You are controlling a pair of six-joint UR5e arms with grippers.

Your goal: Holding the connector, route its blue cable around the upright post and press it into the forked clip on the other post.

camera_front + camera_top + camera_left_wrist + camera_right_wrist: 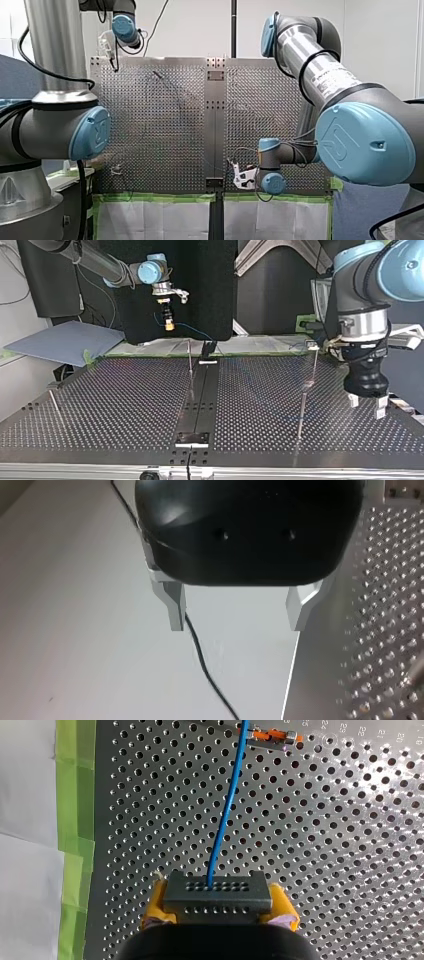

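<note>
Hazards, as a judgement: connector [218,892] could twist or slip between the yellow pads [156,906] if the blue cable [225,815] pulls taut on the swing round a post. The cable could pass the wrong side of a thin post, or ride over its top, since the posts are slender and hard to pick out. A tight cable could bend a post. The left gripper [237,611] is well apart, so it gives no backup.

Count:
- Connector, one: pinched by the right gripper [170,324], held above the table [350,845] near the green tape [75,795]
- Blue cable, one: runs from the connector past the orange fitting and out of the wrist view, not yet round any post
- Grippers, two: the left one has its fingers spread and holds nothing
- Posts, four made out in the top view: one middle [190,357], two right [313,365], one left [56,407]; which one carries the forked clip cannot be told
- Black wire [205,665], one, under the left gripper
</note>
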